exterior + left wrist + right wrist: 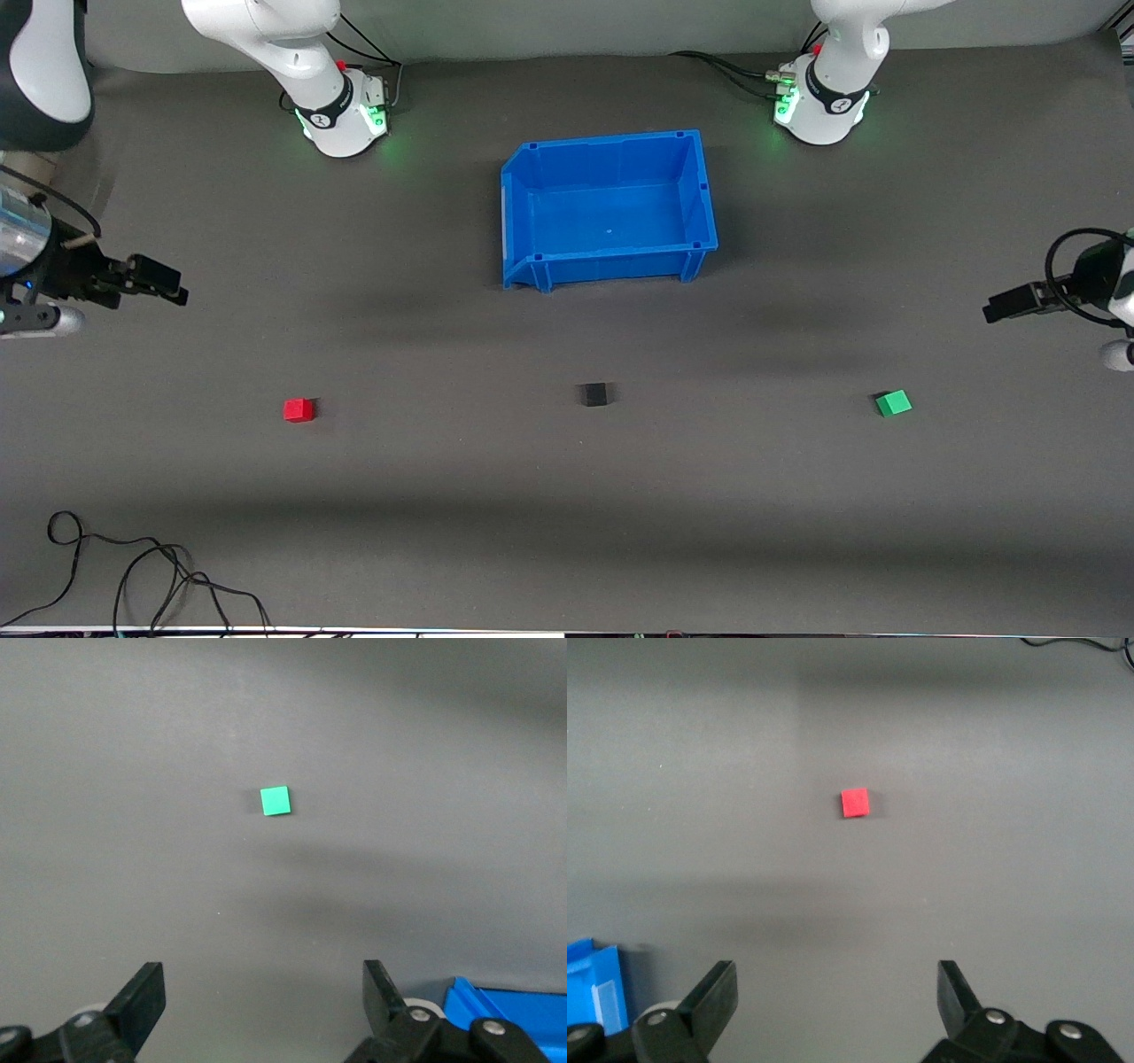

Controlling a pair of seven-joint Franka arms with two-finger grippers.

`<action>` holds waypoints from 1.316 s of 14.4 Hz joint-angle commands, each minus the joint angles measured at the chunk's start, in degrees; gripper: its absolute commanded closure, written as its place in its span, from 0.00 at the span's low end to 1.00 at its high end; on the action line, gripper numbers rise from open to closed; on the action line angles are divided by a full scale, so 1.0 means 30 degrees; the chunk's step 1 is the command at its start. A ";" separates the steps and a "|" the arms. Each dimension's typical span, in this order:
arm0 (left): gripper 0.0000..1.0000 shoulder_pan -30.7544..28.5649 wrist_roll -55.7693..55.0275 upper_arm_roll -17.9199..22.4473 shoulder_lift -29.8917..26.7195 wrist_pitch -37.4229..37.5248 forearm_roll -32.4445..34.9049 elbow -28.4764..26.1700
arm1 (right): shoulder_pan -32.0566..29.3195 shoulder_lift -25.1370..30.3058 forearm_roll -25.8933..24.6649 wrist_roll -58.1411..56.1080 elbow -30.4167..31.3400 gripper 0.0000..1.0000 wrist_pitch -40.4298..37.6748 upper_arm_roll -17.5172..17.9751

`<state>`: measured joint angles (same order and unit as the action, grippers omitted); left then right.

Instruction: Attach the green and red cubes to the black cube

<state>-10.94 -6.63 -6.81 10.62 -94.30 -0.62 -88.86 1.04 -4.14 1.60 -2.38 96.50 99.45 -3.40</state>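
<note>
Red cube (299,409), black cube (594,394), green cube (893,403): small, plain, well apart.

left arm: base at table's top edge, arm out over its own end of the table, raised
left gripper (261,1010): up in the air, fingers (142,997) spread wide, holding nothing
right arm: base at table's top edge, arm out over its own end, raised
right gripper (833,1005): up in the air, fingers (713,992) spread wide, holding nothing
</note>
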 commanded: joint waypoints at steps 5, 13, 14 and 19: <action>0.01 -0.0338 -0.4956 -0.0044 0.1700 -0.1495 0.0235 -0.0818 | 0.0005 -0.4796 0.0111 0.0354 -0.0790 0.00 0.2998 0.0049; 0.01 -0.0924 -1.3856 0.0102 0.3898 -0.4749 0.0557 -0.3047 | 0.0005 -0.8958 0.1250 0.0383 -0.0877 0.00 0.6925 0.0078; 0.01 -0.0895 -1.5296 0.0219 0.4221 -0.5011 0.0847 -0.3046 | 0.0034 -0.9398 0.1341 0.0383 -0.0878 0.00 0.7538 0.0107; 0.01 -0.1160 -2.3937 0.0308 0.5771 -1.1480 0.0440 -0.5128 | 0.0708 -1.0953 0.1283 0.0910 -0.0761 0.00 0.9651 0.0078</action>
<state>-14.66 -68.45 -5.82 26.35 -123.12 0.89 -102.27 2.76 -34.94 4.61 -0.85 95.72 127.04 -3.05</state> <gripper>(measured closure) 0.013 0.000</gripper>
